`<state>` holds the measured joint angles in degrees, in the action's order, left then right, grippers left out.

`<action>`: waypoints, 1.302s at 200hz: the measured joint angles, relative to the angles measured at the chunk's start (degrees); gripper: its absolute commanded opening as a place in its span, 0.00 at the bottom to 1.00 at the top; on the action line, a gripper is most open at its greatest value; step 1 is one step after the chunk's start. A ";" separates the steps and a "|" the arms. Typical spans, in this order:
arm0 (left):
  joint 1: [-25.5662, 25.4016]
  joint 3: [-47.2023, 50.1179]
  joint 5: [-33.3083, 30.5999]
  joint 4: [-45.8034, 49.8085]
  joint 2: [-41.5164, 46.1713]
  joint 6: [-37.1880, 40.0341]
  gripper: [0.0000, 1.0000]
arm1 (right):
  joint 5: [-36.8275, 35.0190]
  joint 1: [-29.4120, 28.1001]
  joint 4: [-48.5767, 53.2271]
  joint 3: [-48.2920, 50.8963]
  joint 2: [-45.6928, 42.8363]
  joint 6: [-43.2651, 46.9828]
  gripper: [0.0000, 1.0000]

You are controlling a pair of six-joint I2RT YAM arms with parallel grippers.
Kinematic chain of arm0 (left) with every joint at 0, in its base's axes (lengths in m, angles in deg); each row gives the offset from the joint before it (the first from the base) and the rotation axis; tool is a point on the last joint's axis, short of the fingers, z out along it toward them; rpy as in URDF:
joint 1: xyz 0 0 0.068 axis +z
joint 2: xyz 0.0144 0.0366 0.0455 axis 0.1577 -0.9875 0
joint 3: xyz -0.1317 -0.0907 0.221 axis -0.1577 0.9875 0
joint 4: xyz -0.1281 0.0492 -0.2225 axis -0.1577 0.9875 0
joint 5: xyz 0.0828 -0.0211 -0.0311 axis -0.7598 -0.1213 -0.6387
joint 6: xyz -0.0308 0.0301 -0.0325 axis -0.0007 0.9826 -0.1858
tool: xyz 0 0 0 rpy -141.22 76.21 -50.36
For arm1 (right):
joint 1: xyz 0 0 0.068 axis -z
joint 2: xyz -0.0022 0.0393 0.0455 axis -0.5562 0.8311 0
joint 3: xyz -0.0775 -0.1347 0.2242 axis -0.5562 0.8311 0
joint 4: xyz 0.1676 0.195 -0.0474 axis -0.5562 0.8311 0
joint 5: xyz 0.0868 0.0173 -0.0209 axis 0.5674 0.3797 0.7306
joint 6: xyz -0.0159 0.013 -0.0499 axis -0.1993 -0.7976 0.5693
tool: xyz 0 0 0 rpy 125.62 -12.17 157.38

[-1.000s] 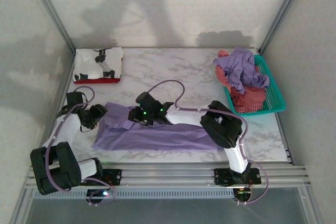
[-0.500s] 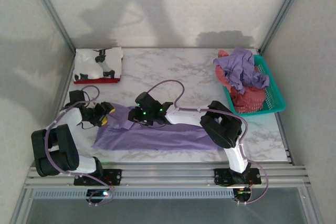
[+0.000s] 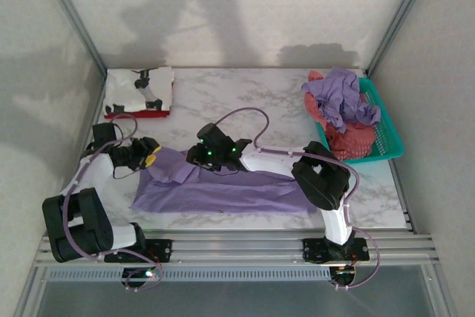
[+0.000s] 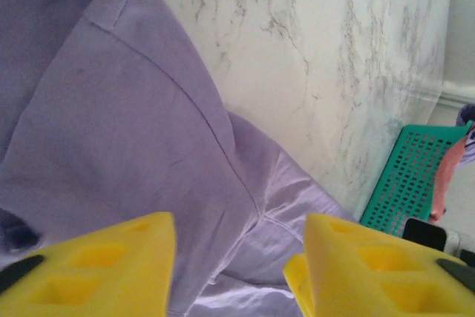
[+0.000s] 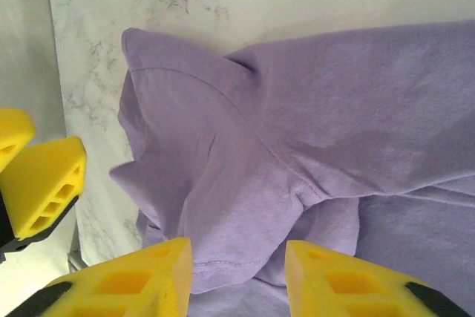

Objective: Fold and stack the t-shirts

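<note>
A lavender t-shirt [image 3: 223, 192] lies spread along the near middle of the table, its left sleeve bunched up [image 5: 223, 183]. My left gripper [image 3: 151, 156] hovers at the shirt's far left corner, its jaws apart over the purple cloth [image 4: 133, 131]. My right gripper [image 3: 194, 159] is low over the same sleeve, with its jaws apart and the sleeve hem [image 5: 237, 261] lying between them. A folded white t-shirt with black print [image 3: 139, 88] rests on a red one [image 3: 133, 114] at the back left. Another lavender t-shirt [image 3: 341, 98] and a coral-red one [image 3: 350, 139] are heaped in the basket.
The teal mesh basket [image 3: 390, 133] stands at the right edge, also seen in the left wrist view as the basket [image 4: 412, 176]. A yellow finger of the left gripper [image 5: 41, 183] is close beside the sleeve. Bare marble [image 3: 223, 98] lies behind the shirt.
My left gripper has moved in to the shirt's left corner and its jaws have narrowed. The right gripper has shifted slightly back, and the sleeve lies about as before.
</note>
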<state>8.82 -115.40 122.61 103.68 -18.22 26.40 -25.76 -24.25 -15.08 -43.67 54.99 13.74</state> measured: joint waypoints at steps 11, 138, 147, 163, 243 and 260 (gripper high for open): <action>0.00 0.00 -0.85 0.31 0.00 0.09 0.35 | 0.00 -0.37 0.04 0.00 0.04 -0.31 0.37; 0.50 -1.11 -10.47 3.78 -2.23 4.22 0.44 | 2.45 -1.68 3.10 -5.92 7.82 -1.16 0.34; 0.50 -1.11 -10.54 3.87 -2.23 4.44 0.44 | 2.43 -1.75 3.80 -6.12 7.89 -1.18 0.36; 0.50 -1.11 -10.67 3.87 -2.23 4.63 0.44 | 2.38 -1.99 4.59 -6.25 7.89 -1.42 0.36; 0.59 -1.11 -10.64 3.87 -2.23 5.05 0.44 | 4.48 -2.91 4.59 -9.14 11.30 -2.56 0.31; 0.59 -1.11 -10.64 3.87 -2.25 5.09 0.44 | 4.79 -2.91 4.57 -9.14 11.54 -3.08 0.35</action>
<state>9.41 -116.52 111.97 107.55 -20.47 31.49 -20.97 -27.16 -10.51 -52.80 66.54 10.66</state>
